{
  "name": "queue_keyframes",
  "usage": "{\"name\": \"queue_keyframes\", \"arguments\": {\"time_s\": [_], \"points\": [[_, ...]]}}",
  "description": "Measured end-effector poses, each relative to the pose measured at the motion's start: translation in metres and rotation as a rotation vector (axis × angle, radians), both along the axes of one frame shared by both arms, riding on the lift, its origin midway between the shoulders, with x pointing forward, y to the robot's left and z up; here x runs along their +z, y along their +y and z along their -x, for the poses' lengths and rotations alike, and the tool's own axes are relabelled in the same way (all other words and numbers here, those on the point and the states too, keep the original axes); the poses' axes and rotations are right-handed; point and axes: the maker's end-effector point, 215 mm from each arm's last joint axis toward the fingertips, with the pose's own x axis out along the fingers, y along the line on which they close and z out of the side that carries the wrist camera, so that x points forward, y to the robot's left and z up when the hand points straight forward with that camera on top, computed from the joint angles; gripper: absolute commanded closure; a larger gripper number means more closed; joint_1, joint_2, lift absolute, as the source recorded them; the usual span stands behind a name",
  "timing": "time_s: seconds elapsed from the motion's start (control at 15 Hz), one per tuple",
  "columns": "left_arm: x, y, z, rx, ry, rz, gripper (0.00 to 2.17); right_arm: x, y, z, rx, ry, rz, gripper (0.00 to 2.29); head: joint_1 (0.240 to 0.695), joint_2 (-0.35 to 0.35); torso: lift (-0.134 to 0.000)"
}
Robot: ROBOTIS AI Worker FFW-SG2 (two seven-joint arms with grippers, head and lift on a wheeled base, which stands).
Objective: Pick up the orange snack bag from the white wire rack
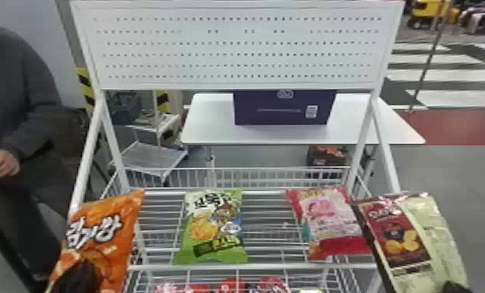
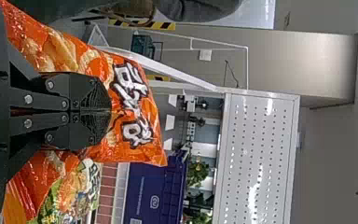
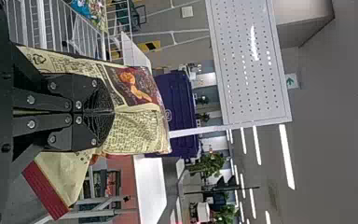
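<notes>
My left gripper (image 1: pixel 78 277) is at the lower left of the head view, over the lower part of the orange snack bag (image 1: pixel 115 233), which stands tilted at the left side of the white wire rack (image 1: pixel 253 267). In the left wrist view the left gripper (image 2: pixel 111 111) is shut on the orange snack bag (image 2: pixel 142 151). At the right, my right gripper (image 1: pixel 454 287) holds a dark red and cream bag (image 1: pixel 434 230). The right wrist view has the right gripper (image 3: pixel 113 112) shut on that cream bag (image 3: pixel 135 130).
A green bag (image 1: pixel 214 230) and a pink bag (image 1: pixel 327 222) lie on the rack's top shelf. Red packages (image 1: pixel 232 287) sit below. A perforated white panel (image 1: pixel 238 46) rises behind, with a purple box (image 1: pixel 284 109) on a table (image 1: pixel 210 128) beyond.
</notes>
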Motion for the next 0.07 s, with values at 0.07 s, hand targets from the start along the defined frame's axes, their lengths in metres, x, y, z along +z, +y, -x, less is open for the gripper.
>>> {"name": "queue_keyframes", "arguments": {"time_s": [0.07], "points": [[0.0000,0.0001,0.0000,0.000,0.000,0.000,2.15,0.0000,0.0001,-0.0002,0.000,0.000,0.000,2.26,0.499,0.000,0.000]]}}
